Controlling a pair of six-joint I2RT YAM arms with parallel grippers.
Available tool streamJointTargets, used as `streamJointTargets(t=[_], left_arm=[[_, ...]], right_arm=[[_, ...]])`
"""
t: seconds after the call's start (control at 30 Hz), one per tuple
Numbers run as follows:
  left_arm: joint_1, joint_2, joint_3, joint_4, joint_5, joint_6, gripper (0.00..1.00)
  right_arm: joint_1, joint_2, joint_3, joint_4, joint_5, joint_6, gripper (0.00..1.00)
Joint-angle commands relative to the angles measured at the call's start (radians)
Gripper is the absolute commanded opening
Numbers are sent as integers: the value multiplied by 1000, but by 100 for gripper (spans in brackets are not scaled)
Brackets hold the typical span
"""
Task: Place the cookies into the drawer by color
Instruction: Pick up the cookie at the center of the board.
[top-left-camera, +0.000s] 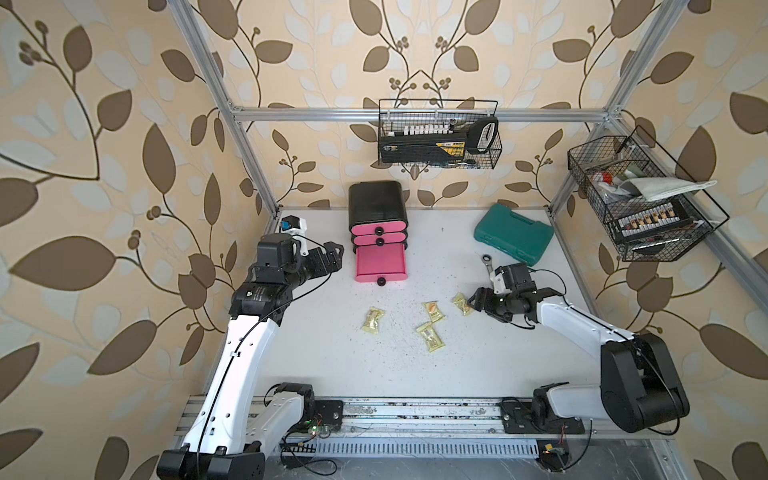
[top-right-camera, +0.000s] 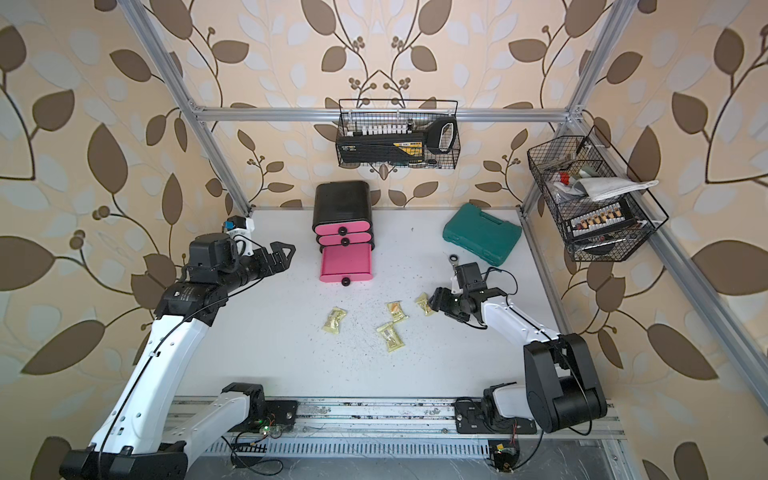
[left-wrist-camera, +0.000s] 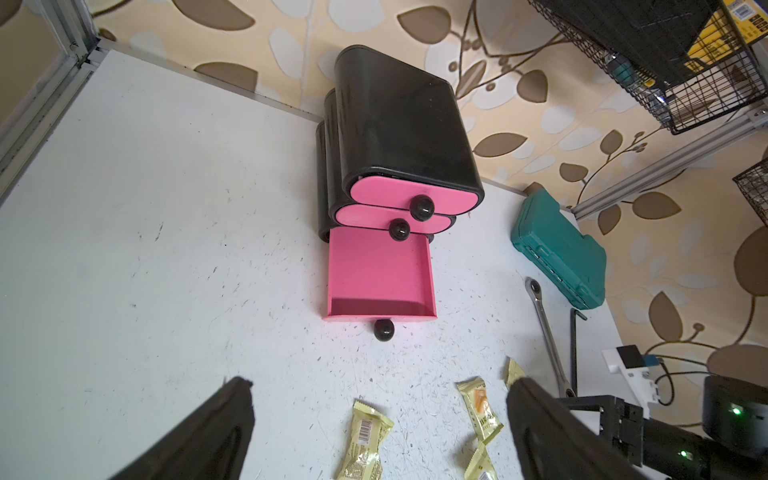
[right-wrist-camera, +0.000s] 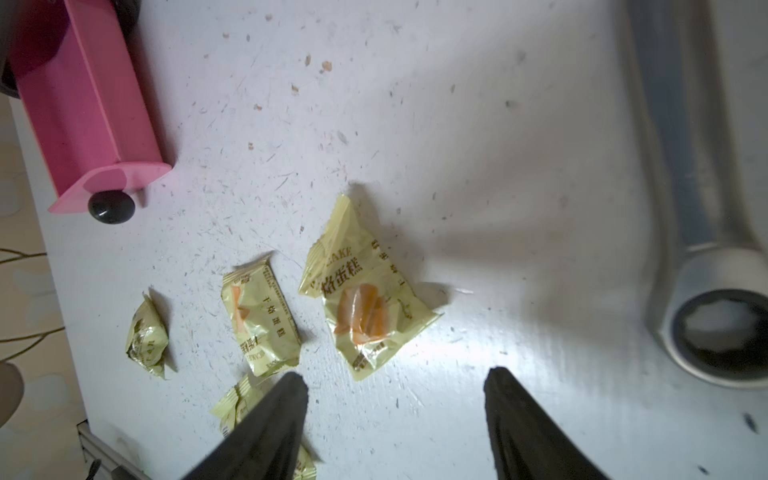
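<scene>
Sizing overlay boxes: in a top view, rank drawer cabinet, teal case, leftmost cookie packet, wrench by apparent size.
1. drawer cabinet
2. teal case
3. leftmost cookie packet
4. wrench, partly hidden

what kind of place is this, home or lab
Likely a robot test cell, not a home: aluminium frame backed by leaf wallpaper, tool-filled wire baskets hung on it, two robot arms on a base rail.

Yellow pkt (right-wrist-camera: 365, 291) — "CAKE", 焙蛋糕.
</scene>
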Motion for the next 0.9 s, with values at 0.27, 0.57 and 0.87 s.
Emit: streamJointTargets(t=[0.27, 0.57, 0.87], left_arm=[[8, -6, 19, 35, 5, 4, 98], [8, -5, 21, 34, -1, 4, 98], [8, -9, 21, 31, -3, 6, 98]], right_arm=[[5, 113, -47, 167, -31, 16, 69], [52, 134, -84, 214, 42, 51, 14], [233, -19, 18, 75, 275, 25, 0]])
